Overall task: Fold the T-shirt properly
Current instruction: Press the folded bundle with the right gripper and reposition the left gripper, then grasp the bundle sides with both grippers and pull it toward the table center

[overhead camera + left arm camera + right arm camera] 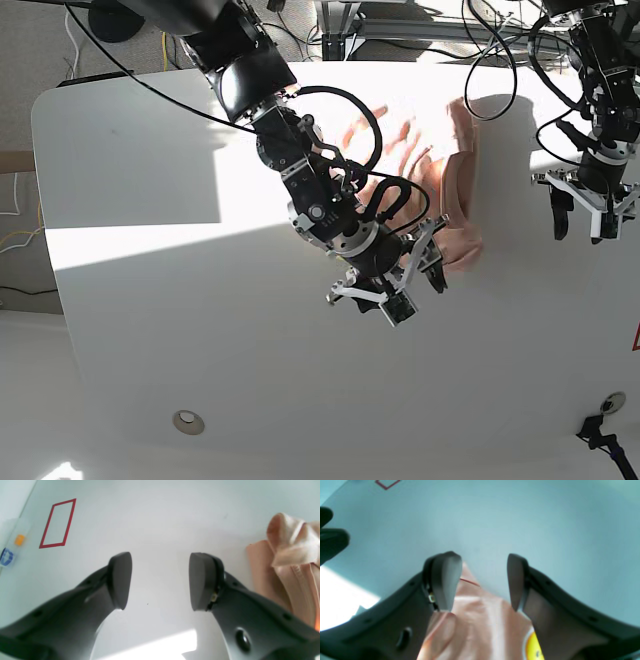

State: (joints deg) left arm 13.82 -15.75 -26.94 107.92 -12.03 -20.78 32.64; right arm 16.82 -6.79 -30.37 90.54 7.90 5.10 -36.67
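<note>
The salmon-pink T-shirt (462,190) lies bunched at the back middle of the white table (200,330), partly in bright sunlight. My right gripper (392,288) is open at the shirt's near edge. In the right wrist view the open right gripper (482,580) has a corner of the shirt (480,620) lying under and between its fingers, with a yellow tag (532,647) showing. My left gripper (585,225) is open and empty over bare table to the right of the shirt. In the left wrist view the left gripper (160,580) has the shirt's folds (287,562) off to its right.
A red tape rectangle (58,522) marks the table beyond the left gripper, with small orange (19,540) and blue (6,556) items at the table's edge. A round grommet (187,422) sits at the front left. Cables (500,40) hang at the back.
</note>
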